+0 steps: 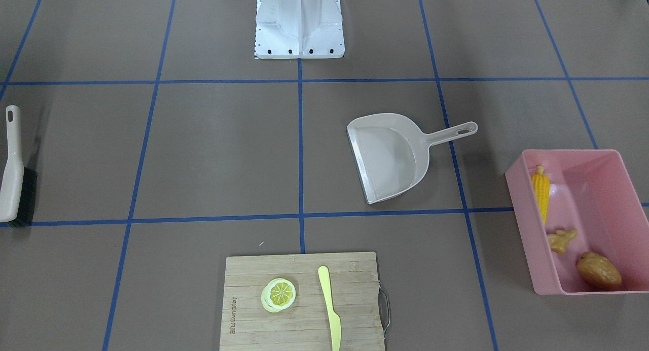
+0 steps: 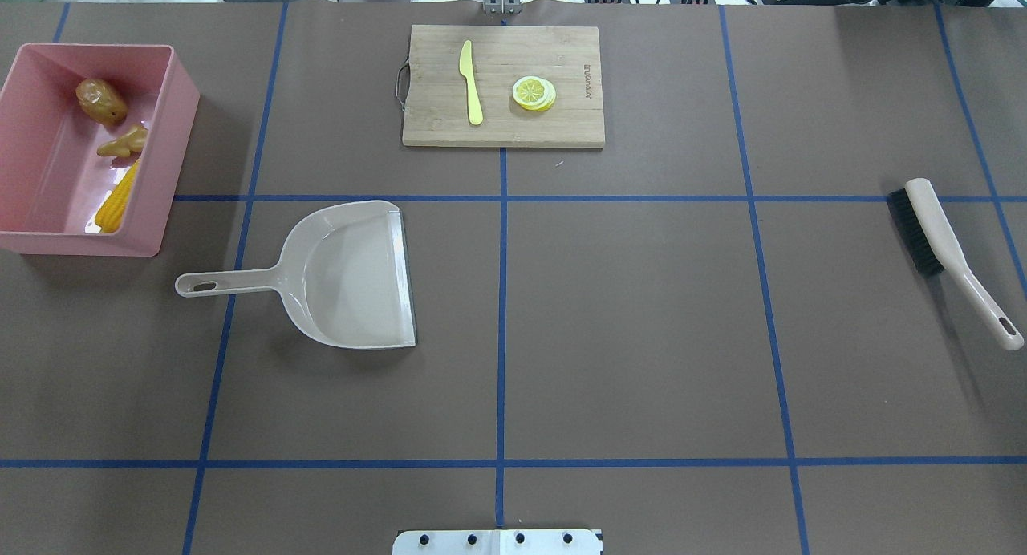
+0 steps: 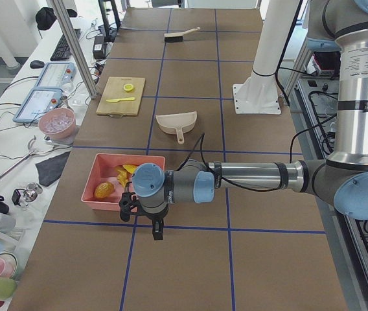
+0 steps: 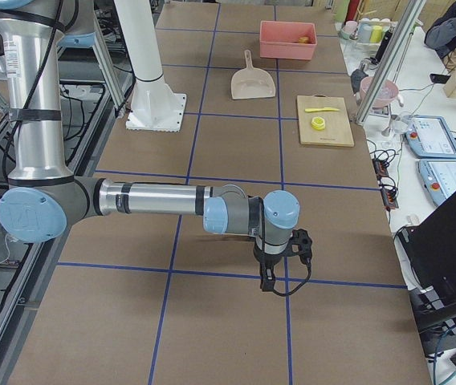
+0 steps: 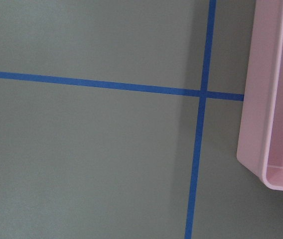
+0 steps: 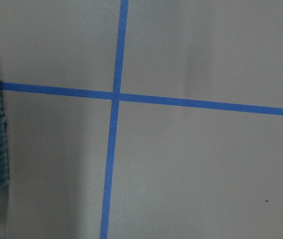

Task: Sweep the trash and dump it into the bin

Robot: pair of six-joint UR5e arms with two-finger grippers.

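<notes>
The pink bin (image 1: 513, 191) (image 2: 175, 130) stands at the table's left end, and one corner of it shows in the left wrist view (image 5: 253, 124). Inside it lie the trash pieces: a yellow corn cob (image 1: 541, 191) (image 2: 116, 202), a tan ginger root (image 1: 562, 239) (image 2: 124, 142) and a brown potato (image 1: 599, 271) (image 2: 101, 100). My left gripper (image 3: 150, 223) hangs over the table just beside the bin's end wall. Over the table's right end hovers my right gripper (image 4: 280, 265). Both show only in the side views, so I cannot tell if they are open or shut.
A beige dustpan (image 1: 390, 158) (image 2: 345, 274) lies empty, left of centre. A beige hand brush (image 1: 12, 173) (image 2: 939, 234) lies at the right end. A wooden cutting board (image 1: 304, 310) (image 2: 497, 122) at the far edge carries a lemon slice (image 1: 279, 293) and a yellow knife (image 1: 329, 305).
</notes>
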